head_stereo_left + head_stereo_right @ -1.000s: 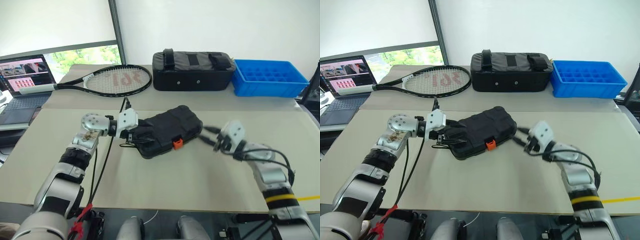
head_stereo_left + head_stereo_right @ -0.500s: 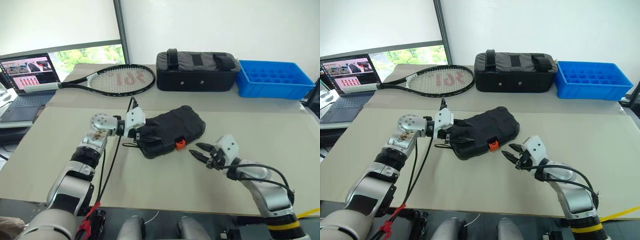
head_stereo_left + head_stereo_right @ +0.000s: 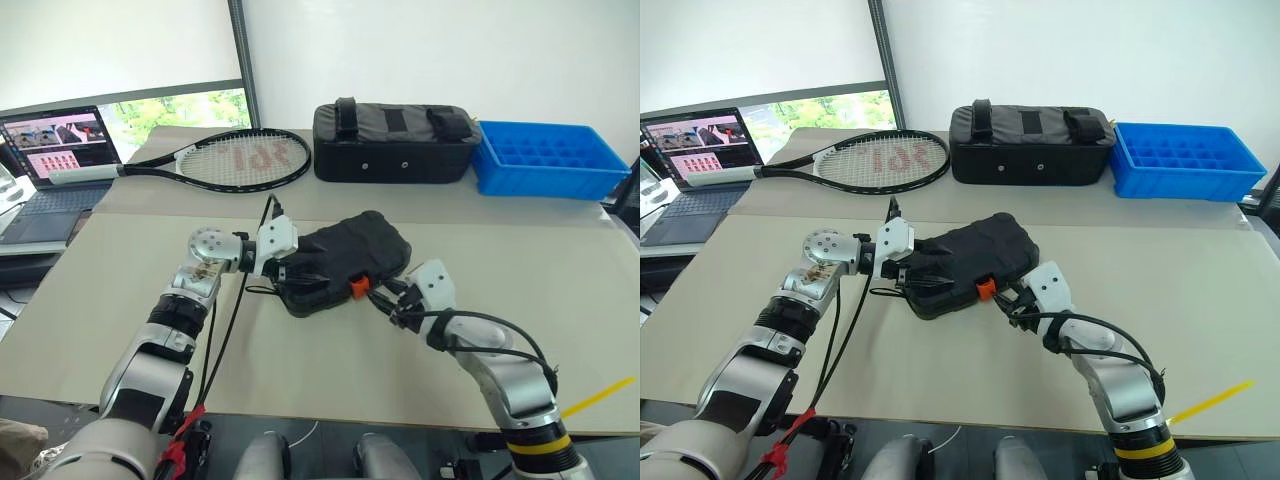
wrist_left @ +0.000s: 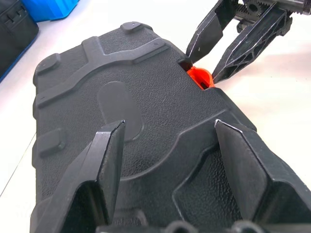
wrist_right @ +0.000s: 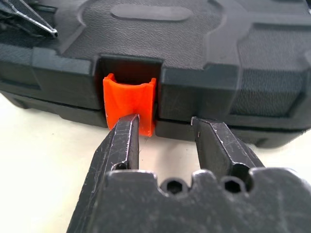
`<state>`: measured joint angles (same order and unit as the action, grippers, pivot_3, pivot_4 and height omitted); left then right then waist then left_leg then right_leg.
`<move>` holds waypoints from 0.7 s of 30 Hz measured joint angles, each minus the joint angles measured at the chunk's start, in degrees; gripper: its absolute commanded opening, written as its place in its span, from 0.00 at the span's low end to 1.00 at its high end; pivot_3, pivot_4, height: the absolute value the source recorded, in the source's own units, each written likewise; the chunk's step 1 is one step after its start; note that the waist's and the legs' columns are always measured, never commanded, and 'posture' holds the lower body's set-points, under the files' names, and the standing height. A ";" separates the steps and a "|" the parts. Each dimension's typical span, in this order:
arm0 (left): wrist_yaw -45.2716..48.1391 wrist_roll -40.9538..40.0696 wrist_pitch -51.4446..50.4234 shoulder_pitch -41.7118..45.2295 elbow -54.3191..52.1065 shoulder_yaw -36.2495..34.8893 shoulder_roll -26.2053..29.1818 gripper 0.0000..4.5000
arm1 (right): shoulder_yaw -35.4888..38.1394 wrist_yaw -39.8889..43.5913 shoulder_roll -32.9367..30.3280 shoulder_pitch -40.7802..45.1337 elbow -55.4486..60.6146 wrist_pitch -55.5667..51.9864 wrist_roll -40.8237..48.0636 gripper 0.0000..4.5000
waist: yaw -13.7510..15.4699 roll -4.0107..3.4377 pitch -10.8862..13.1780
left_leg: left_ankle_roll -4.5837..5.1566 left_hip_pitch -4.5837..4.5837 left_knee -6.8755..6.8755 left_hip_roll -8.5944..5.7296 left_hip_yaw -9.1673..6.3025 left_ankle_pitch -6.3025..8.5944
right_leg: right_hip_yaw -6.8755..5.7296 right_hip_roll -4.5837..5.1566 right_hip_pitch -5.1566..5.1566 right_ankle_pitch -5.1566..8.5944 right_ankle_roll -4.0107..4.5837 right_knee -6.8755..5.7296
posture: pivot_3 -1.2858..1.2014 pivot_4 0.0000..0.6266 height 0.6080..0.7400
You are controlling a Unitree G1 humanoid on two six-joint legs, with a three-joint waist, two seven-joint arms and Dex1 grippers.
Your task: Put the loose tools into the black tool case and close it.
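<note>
The black tool case (image 3: pixel 350 255) lies closed in the middle of the near table, its orange latch (image 3: pixel 357 288) on the front edge. My left gripper (image 3: pixel 290 272) is at the case's left end, open, with its fingers (image 4: pixel 109 150) spread wide over the textured lid (image 4: pixel 141 97). My right gripper (image 3: pixel 381 298) is at the front edge, open, and one fingertip (image 5: pixel 127 127) touches the lower edge of the latch (image 5: pixel 127 99). The loose tools are out of view.
On the far table lie a tennis racket (image 3: pixel 225 160), a black fabric bag with straps (image 3: pixel 392 142) and a blue crate (image 3: pixel 550 157). A laptop (image 3: pixel 50 150) stands at the far left. There is bare tabletop (image 3: pixel 330 370) in front of the case.
My right gripper has swung left and toward me from the case's right end to its front edge, ending at the orange latch. The left gripper has stayed on the lid. The camera shifted slightly.
</note>
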<state>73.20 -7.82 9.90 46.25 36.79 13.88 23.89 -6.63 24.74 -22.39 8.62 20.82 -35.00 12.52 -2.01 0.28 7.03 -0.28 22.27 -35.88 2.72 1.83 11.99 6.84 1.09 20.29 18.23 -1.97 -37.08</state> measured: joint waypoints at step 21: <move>-3.86 -3.78 -12.35 -8.31 -14.34 -7.06 4.05 0.70 | 5.36 7.99 -6.23 -2.19 -0.80 1.86 2.53 0.45 | -0.63 0.09 0.05 | 0.01 0.15 0.15 0.07 -0.10 0.01 | -0.01 -0.06 0.13 0.01 -0.01 0.09 | 0.52 0.24 0.75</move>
<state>69.34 -11.60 -2.46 37.94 22.45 6.82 27.94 -1.28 32.73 -28.62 6.43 20.02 -33.14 15.05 -2.64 0.38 7.08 -0.26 22.42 -35.73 2.79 1.73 12.00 6.83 1.04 20.42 18.24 -1.98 -36.99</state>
